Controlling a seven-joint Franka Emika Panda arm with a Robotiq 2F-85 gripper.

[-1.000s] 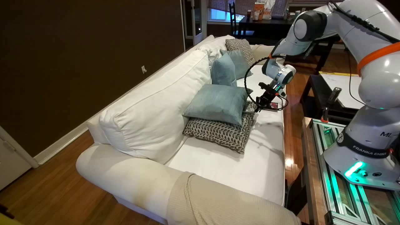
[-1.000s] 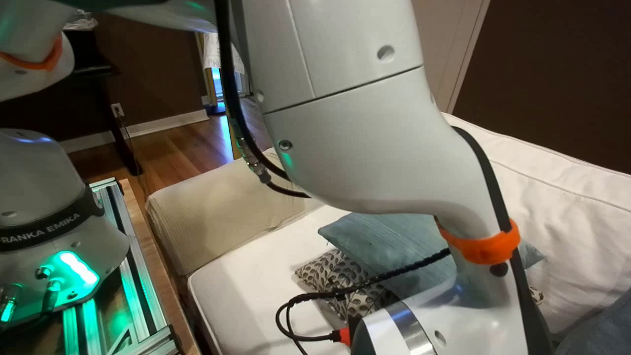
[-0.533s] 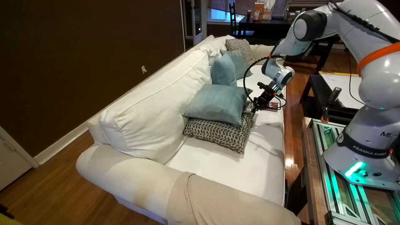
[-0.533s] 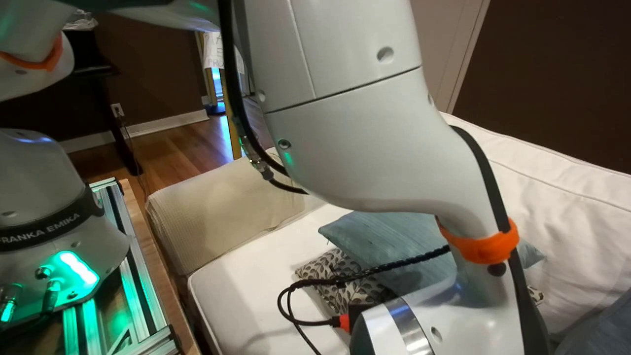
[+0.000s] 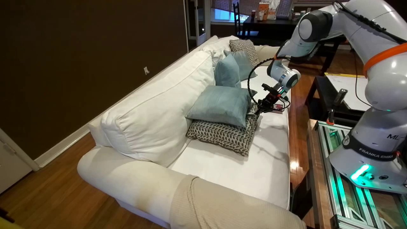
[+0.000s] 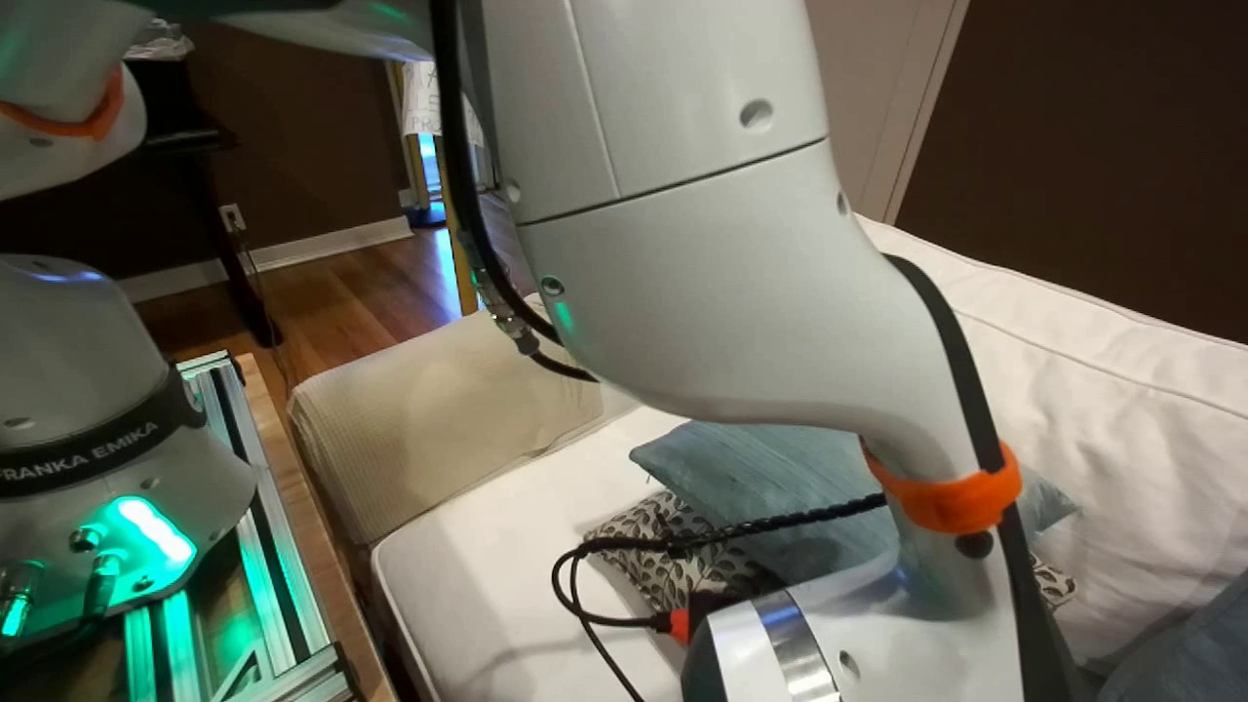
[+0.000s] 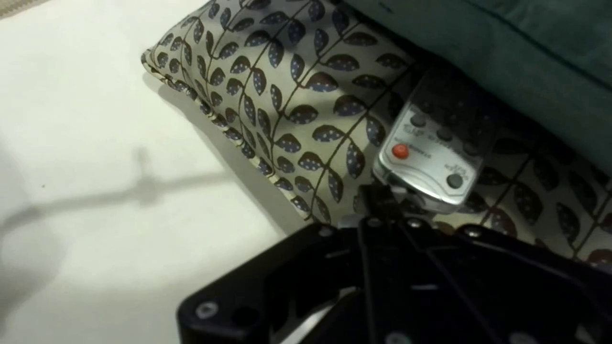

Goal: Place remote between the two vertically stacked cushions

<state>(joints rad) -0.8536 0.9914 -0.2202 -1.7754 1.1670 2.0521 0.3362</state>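
Observation:
The light-blue cushion [image 5: 219,103] lies on top of the leaf-patterned black-and-white cushion [image 5: 219,136] on the sofa; the blue [image 6: 760,478] and patterned [image 6: 702,575] cushions also show in an exterior view. The wrist view shows the silver-grey remote [image 7: 430,148] lying on the patterned cushion [image 7: 287,114]. Its far end goes into shadow at the edge of the blue cushion [image 7: 526,52]. My gripper [image 7: 377,203] has its fingers together, with the tips at the near end of the remote; touching is not certain. The gripper [image 5: 258,111] is beside the stack's front edge.
A dark reddish booklet [image 5: 278,107] lies on the seat just beyond the gripper. White back cushions [image 5: 159,111] and another blue cushion [image 5: 227,71] stand behind the stack. A low table [image 5: 346,90] stands opposite the sofa. The arm hides much of an exterior view.
My gripper has moved a little toward the cushion stack. The remote, which showed more fully before, now sits partly behind the gripper in an exterior view. The stacked cushions look unmoved.

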